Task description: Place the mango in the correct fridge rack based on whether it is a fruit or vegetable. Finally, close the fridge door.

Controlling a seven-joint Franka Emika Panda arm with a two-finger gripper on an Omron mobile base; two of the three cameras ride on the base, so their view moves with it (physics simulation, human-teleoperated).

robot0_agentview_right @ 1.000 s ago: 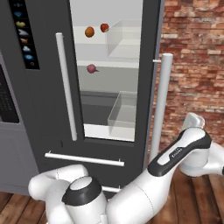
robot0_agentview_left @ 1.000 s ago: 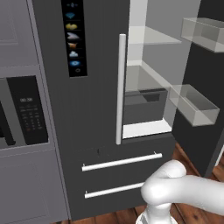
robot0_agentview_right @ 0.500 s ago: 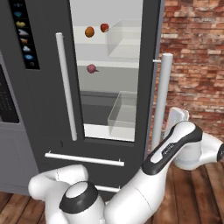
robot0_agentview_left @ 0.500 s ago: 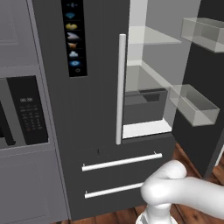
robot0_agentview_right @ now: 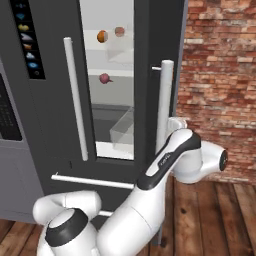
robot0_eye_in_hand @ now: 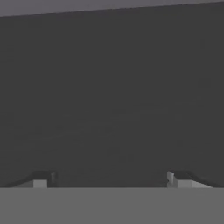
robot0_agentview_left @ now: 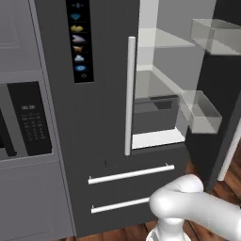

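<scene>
The mango (robot0_agentview_right: 102, 36) lies on the upper fridge rack (robot0_agentview_right: 122, 54) inside the fridge, next to a small red fruit (robot0_agentview_right: 119, 31). That glass rack (robot0_agentview_left: 162, 41) also shows from the left side. The fridge door (robot0_agentview_right: 151, 75) stands open, with its white bar handle (robot0_agentview_right: 165, 100) facing me and clear bins (robot0_agentview_left: 200, 110) on its inner face. My arm reaches round to the door's outer side, the hand (robot0_agentview_right: 176, 123) just right of the handle. My gripper (robot0_eye_in_hand: 109, 179) is open, nothing between its fingertips (robot0_eye_in_hand: 40, 183), close against a flat dark grey surface.
A pinkish-red ball (robot0_agentview_right: 104, 78) lies on the shelf below the mango. The left fridge door (robot0_agentview_left: 101, 94) with coloured icons is shut. Two drawer fronts with white bars (robot0_agentview_left: 131, 174) sit below. A brick wall (robot0_agentview_right: 220, 75) stands right of the open door, over wooden floor.
My forearm and hand have swung left, from out by the brick wall to right beside the open door's handle. The gripper stays open. The fruits have not moved, but the door has swung partly toward closed.
</scene>
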